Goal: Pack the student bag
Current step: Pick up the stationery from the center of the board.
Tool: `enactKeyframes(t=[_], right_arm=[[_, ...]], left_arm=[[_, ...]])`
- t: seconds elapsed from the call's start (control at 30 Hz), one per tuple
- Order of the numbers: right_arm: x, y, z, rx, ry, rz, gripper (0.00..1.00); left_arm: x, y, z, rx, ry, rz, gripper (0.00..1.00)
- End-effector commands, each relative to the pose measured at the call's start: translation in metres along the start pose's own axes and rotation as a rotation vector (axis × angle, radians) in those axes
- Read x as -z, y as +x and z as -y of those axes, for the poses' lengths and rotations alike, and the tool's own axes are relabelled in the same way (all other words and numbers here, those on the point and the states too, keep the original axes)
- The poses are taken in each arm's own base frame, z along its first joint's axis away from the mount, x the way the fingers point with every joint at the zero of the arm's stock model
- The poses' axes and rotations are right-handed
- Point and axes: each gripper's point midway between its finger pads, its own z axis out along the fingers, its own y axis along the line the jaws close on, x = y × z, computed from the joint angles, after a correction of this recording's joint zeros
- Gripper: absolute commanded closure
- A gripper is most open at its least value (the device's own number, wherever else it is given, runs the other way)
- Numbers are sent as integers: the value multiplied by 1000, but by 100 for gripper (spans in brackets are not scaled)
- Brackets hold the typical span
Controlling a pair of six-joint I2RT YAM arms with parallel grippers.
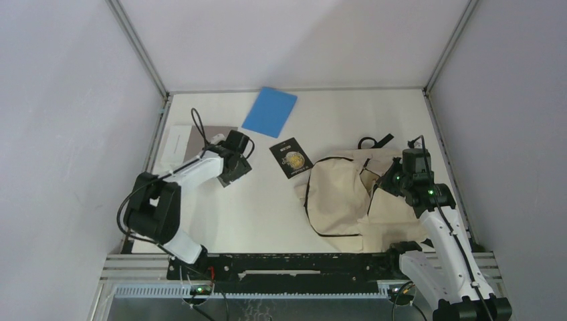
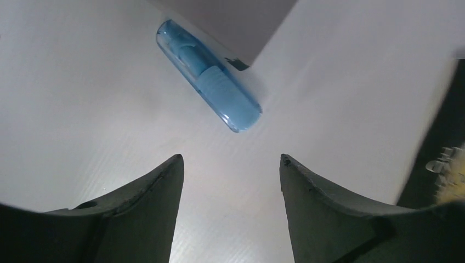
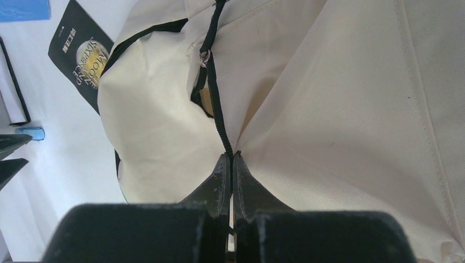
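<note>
The cream student bag (image 1: 344,194) lies at the right of the table, its black zipper partly open in the right wrist view (image 3: 329,109). My right gripper (image 1: 386,182) is shut on the bag's zipper seam (image 3: 231,156), pinching the fabric edge, with the zipper pull (image 3: 205,57) further along. My left gripper (image 1: 231,175) is open and empty, hovering over the bare table (image 2: 230,161). A translucent blue tube (image 2: 208,76) lies just ahead of its fingertips, apart from them.
A black booklet (image 1: 291,157) lies left of the bag, and a blue notebook (image 1: 269,111) lies at the back. A grey pad (image 2: 236,22) and a white box (image 1: 175,142) lie at the far left. Frame rails border the table.
</note>
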Motion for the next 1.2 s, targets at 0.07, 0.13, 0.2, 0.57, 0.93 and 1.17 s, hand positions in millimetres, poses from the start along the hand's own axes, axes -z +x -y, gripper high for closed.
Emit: enactKeyframes(t=[0.07, 0.13, 0.2, 0.57, 0.93, 1.17], right_arm=[[7, -21, -11, 19, -44, 80, 100], [7, -21, -10, 20, -43, 81, 100], [7, -21, -10, 21, -46, 82, 100], [4, -20, -10, 12, -44, 68, 100], [6, -20, -9, 12, -39, 74, 100], [4, -22, -12, 4, -47, 76, 100]], left_arm=[[-21, -15, 6, 75, -79, 37, 28], [-30, -17, 6, 73, -99, 38, 27], [-38, -18, 4, 74, -114, 27, 27], [-58, -18, -2, 141, -161, 4, 32], [-43, 13, -32, 151, -154, -34, 95], [18, 35, -13, 11, 43, 11, 100]])
